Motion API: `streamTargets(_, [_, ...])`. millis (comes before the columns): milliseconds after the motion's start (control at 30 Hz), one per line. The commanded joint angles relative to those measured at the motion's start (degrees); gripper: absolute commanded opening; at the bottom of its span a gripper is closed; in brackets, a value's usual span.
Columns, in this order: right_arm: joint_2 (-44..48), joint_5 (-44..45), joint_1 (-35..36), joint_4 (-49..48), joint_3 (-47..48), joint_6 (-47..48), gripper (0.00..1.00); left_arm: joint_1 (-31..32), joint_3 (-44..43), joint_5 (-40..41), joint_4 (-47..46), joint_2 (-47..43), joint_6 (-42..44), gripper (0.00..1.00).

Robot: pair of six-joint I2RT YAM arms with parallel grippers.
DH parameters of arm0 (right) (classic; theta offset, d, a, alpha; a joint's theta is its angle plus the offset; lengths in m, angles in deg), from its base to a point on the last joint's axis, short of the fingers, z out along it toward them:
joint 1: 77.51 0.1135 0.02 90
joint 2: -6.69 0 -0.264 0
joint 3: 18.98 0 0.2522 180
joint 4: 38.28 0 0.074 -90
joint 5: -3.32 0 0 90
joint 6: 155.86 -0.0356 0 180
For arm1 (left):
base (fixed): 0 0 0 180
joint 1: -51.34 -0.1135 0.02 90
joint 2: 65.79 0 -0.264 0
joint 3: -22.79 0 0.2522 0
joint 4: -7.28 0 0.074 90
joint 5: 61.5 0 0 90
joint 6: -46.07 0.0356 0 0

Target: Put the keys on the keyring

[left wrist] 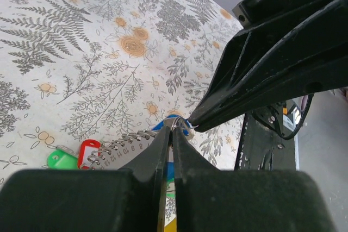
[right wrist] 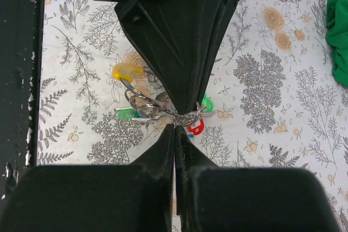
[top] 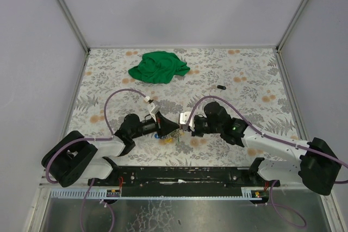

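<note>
Both grippers meet tip to tip low over the bench (top: pixel 244 74). The left gripper (left wrist: pixel 173 131) has its jaws pressed closed, and a bit of bright wire shows right at their tips, so they appear to pinch the keyring (right wrist: pixel 155 110). The right gripper (right wrist: pixel 175 129) also has its jaws closed, touching the same knot of wire; whether they hold the ring or a key's eye I cannot tell.

The keys (right wrist: pixel 126 70) lie bunched directly under and just beside the jaws: a yellow head ahead and to the left of the right jaws, a green one beside the wire, a red one just past the tips. A red tag (left wrist: pixel 88 150) and a green tag (left wrist: pixel 61 160) rest left of the left jaws beside a coiled spring (left wrist: pixel 117 146). The green cloth (top: pixel 157 67) sits well beyond both jaws.

The step looks like threading a key onto the wire. To do it well, one side should hold the ring steady while the other makes small, slow moves along the wire, and neither should pull away, since the thin loop could slip free or drag the whole bunch
</note>
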Motion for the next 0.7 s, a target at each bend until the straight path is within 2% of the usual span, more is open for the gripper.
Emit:
streamTargets(0, [-1.6,0.2,1.2,-2.9,0.0,-2.3,0.0,0.2,1.8,9.4,-12.7,-1.3,-5.1,0.0])
streamTargets(167, [-2.4,1.8,1.3,-0.5,2.5,-0.5,0.0,0.2,2.8,9.2,-14.5,-0.4,-6.5,0.0])
streamTargets(367, [0.4,4.7,1.3,4.1,4.8,2.9,0.0,0.0,2.4,6.1,-9.0,-1.4,-2.9,0.21])
streamTargets(500, [0.6,3.9,1.2,8.1,7.5,5.0,0.0,-0.7,0.2,-0.4,-3.8,-1.9,2.8,0.29])
streamTargets(667, [0.0,1.9,1.3,11.5,9.7,6.4,0.0,-2.1,-3.6,-11.2,0.0,0.5,8.5,0.33])
